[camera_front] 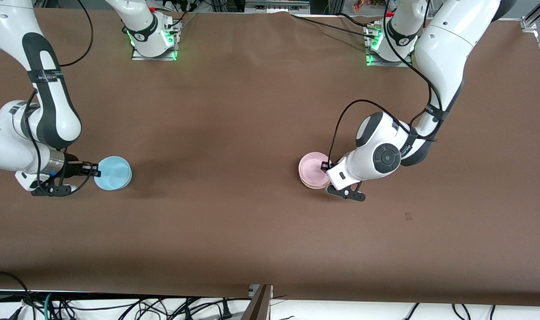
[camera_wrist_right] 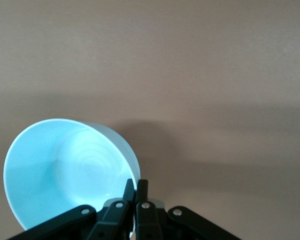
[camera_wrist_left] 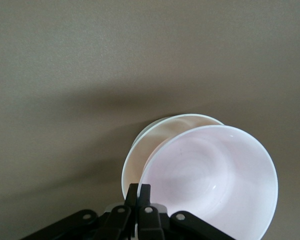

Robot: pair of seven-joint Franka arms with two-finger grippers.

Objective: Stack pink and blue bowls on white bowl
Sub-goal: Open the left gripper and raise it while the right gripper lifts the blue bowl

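Front view: two tools (camera_front: 326,168) (camera_front: 93,169), each clamping one bowl, pink (camera_front: 312,166), blue (camera_front: 114,172).

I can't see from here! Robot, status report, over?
Left pincer shut on pink bowl, above white bowl. Right pincer shut on blue bowl. Nothing blocking.

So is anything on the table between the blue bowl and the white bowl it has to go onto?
Nothing visible. The right gripper grips the blue bowl; bare table runs to the white bowl, where the left gripper holds the pink bowl over it.
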